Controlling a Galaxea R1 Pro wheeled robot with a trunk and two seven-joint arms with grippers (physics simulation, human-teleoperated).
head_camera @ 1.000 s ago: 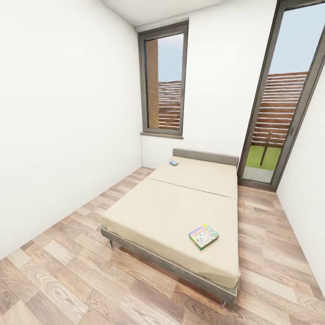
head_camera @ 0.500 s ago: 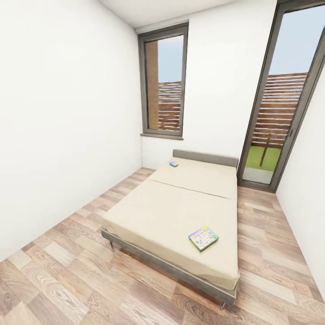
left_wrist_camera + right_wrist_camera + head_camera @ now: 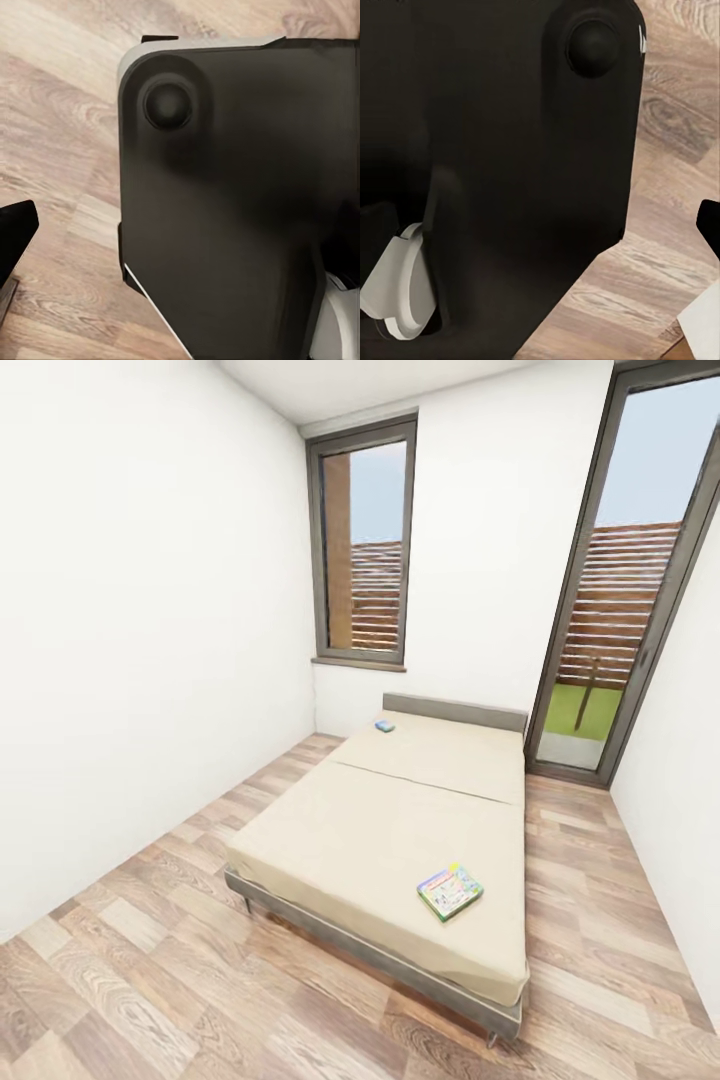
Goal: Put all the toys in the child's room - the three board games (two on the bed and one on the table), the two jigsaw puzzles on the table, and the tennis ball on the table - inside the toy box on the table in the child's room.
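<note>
White walls and wood-plank flooring [image 3: 150, 980] are framing a low beige bed [image 3: 380, 830]. One pastel, green-edged board game [image 3: 450, 891] is lying near its foot, one small blue board game [image 3: 384, 726] by the grey headboard [image 3: 455, 711]. Both wrist views are facing the robot's dark base [image 3: 232, 202] over floor; how the claws stand, and where the games lie from them, I cannot tell.

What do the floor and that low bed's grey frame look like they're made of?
The plank floor looks like matte wood or wood-look laminate: brown grain and board seams show. The low bed's grey frame has a dull, even finish, perhaps painted metal or wood; the render leaves it open.
</note>
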